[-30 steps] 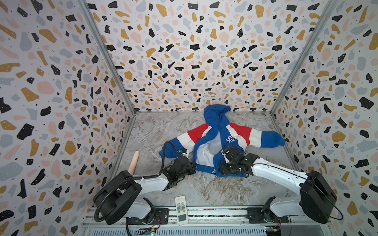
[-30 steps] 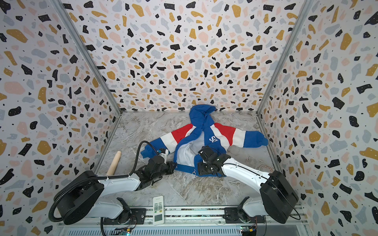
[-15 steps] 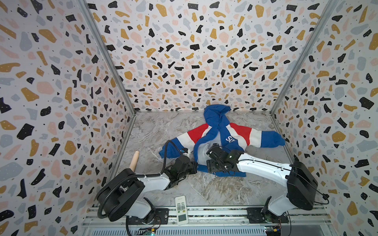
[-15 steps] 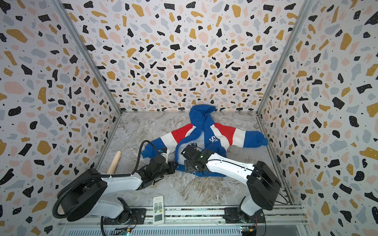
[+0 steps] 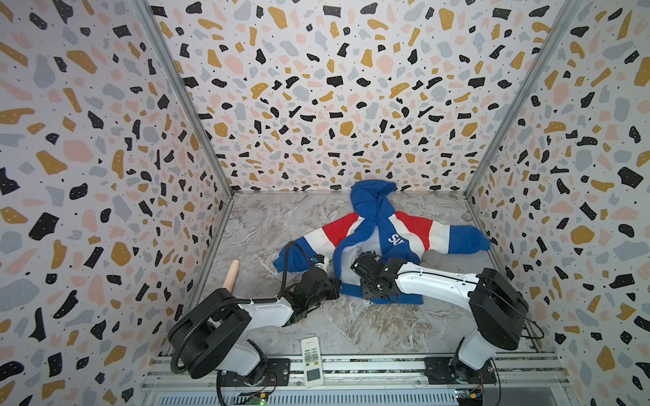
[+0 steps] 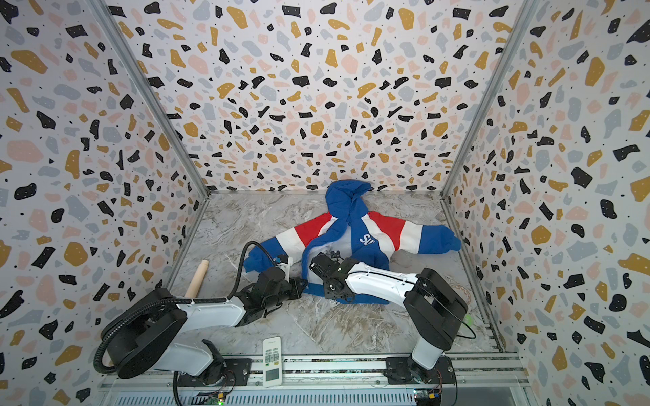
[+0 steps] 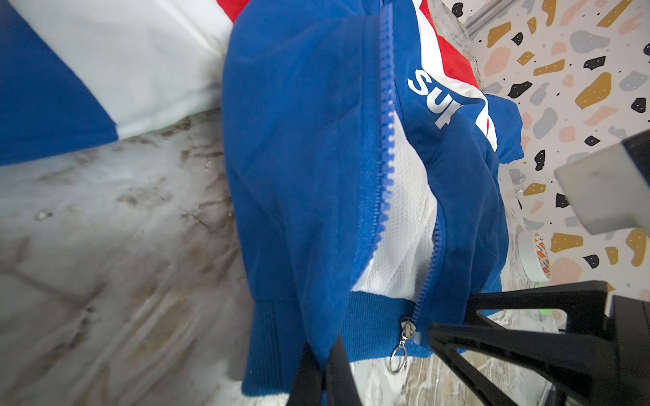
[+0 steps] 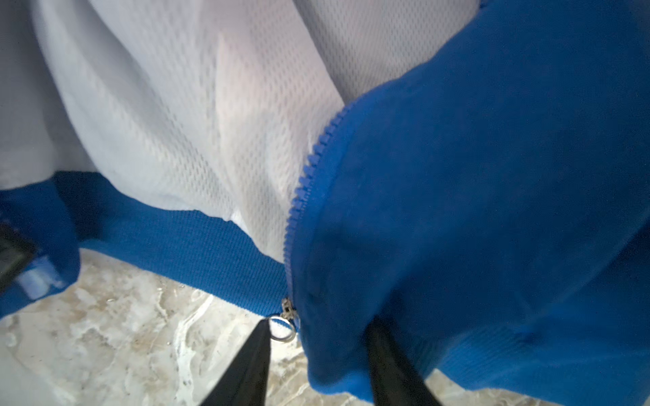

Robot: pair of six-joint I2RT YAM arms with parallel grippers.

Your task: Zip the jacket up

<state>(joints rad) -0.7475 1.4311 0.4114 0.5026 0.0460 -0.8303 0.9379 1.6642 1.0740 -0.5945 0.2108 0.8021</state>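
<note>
The jacket (image 5: pixel 378 225) lies on the marble floor, hood toward the back wall, in both top views (image 6: pixel 351 218). Its front is spread apart and shows white mesh lining (image 8: pixel 197 116). My left gripper (image 7: pixel 325 365) is shut on the blue hem of one front panel, low at the jacket's left (image 5: pixel 336 284). The zipper pull ring (image 8: pixel 283 328) hangs at the hem of the other panel (image 7: pixel 399 358). My right gripper (image 8: pixel 322 337) stands open around that panel's hem: one finger is beside the ring, the other is behind blue cloth. Its fingers (image 7: pixel 457 337) reach to the slider.
A white remote control (image 5: pixel 312 360) lies near the front rail. A wooden dowel (image 5: pixel 232 274) leans by the left wall. A tape roll (image 7: pixel 534 256) sits near the right wall. Patterned walls close in three sides.
My right gripper has moved from over the jacket's panel down to the hem at the zipper pull, and its jaws have narrowed. The left gripper has kept its hold.
</note>
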